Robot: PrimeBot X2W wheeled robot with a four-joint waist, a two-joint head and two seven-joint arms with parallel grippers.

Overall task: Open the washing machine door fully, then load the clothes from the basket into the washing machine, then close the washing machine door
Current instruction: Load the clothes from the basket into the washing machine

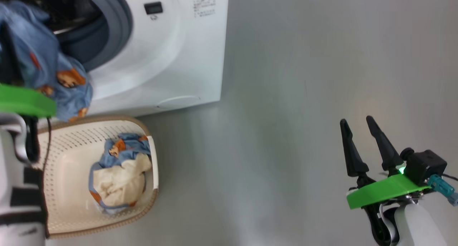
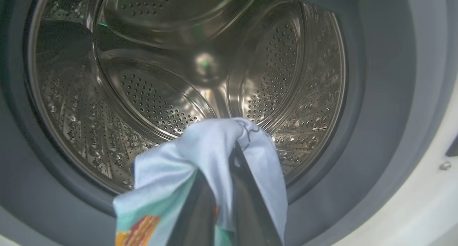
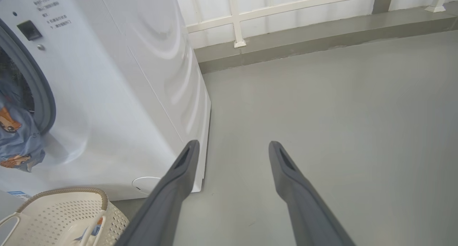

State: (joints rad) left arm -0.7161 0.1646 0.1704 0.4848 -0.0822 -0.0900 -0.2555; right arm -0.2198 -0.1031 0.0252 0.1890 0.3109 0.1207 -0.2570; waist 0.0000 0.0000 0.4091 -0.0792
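The washing machine [image 1: 171, 49] stands open, its steel drum [image 2: 154, 96] bare inside; the washing machine door is out of view. My left gripper [image 2: 233, 148] is shut on a light blue printed garment [image 2: 207, 149], held at the drum's mouth just above the grey gasket [image 2: 379, 106]. From the head, that garment [image 1: 46, 67] hangs in front of the opening, above the basket [image 1: 71, 142]. More clothes [image 1: 120, 171], blue and cream, lie in the basket. My right gripper [image 1: 356, 120] hangs open over the floor, far to the right.
The basket [image 3: 53, 210] sits on the grey floor right against the machine's front [image 3: 125, 96]. A low ledge and white railing [image 3: 236, 20] run behind the machine. Bare floor [image 3: 340, 113] stretches out under my right gripper [image 3: 233, 143].
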